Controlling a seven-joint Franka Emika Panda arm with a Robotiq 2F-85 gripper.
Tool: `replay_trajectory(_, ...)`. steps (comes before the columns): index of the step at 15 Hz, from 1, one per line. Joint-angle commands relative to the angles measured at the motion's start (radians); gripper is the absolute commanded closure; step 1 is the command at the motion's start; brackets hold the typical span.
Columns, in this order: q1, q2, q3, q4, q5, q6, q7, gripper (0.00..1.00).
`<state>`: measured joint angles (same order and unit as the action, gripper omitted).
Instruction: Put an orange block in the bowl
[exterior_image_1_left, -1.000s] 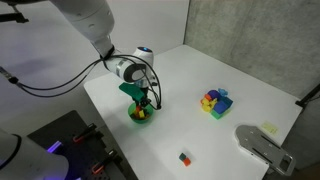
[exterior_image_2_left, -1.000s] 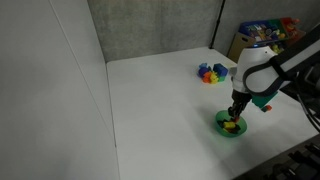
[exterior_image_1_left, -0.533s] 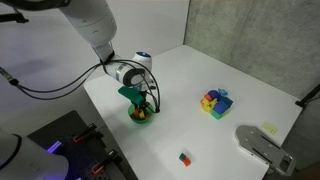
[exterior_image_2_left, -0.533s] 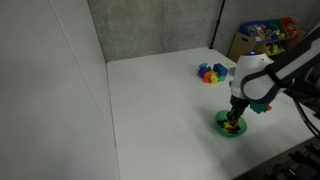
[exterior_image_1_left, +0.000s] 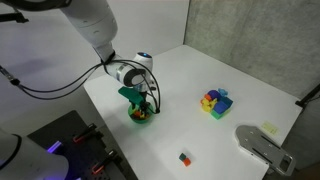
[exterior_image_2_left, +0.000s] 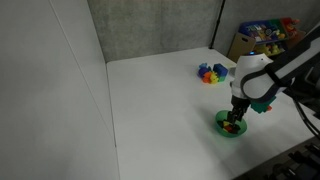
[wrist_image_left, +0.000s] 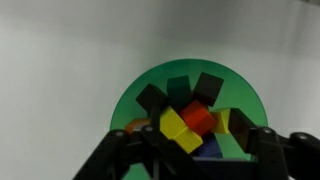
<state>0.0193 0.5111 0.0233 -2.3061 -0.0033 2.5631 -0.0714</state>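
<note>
Step in hand: letting go over the bowl (wrist_image_left: 133, 98); judged close to done, with only the clean exit left.
Hand (wrist_image_left: 197, 141): spread, the two dark fingers (wrist_image_left: 120, 150) sitting far apart at the bottom corners of the wrist view, pinching nothing.
Hand in both exterior views: low over the bowl (exterior_image_1_left: 132, 117), tips down inside the rim (exterior_image_2_left: 234, 121).
Orange block (wrist_image_left: 197, 120): inside the bowl, lower centre of the wrist view, between the fingers and clear of both.
Neighbours in the bowl: a yellow block (wrist_image_left: 176, 129) touching the orange one on its left; several dark pieces above; a bit of blue below, partly hidden.
Bowl's place: left of centre on the white bench (exterior_image_1_left: 200, 60) in an exterior view, lower right (exterior_image_2_left: 220, 125) in an exterior view.
Elsewhere: multicoloured cluster of blocks (exterior_image_1_left: 215, 102) well apart toward the right; two small stray blocks (exterior_image_1_left: 184, 158) near the bottom edge, one dark, one orange-red.
Doing it well: keep the fingers wide and rise straight up, no sideways drift, so that neither finger catches the rim or drags a piece out.
Risk: crowded bowl, pieces piled loosely; a brush from a finger could tip the orange block over the edge or shove the light bowl along the bench.
Check before leaving: orange block resting low, below the rim line.
</note>
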Motion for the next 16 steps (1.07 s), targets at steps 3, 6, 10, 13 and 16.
replay_trajectory(3, -0.029, -0.138, -0.013, 0.004, 0.016, -0.144, 0.021, 0.00)
replay_trajectory(6, -0.037, -0.215, -0.037, 0.012, 0.010, -0.210, 0.041, 0.00)
replay_trajectory(10, -0.056, -0.327, -0.069, 0.019, 0.007, -0.300, 0.061, 0.00)
replay_trajectory(13, -0.076, -0.411, -0.091, 0.031, 0.012, -0.371, 0.065, 0.00)
replay_trajectory(16, -0.097, -0.498, -0.108, 0.027, 0.008, -0.427, 0.055, 0.00)
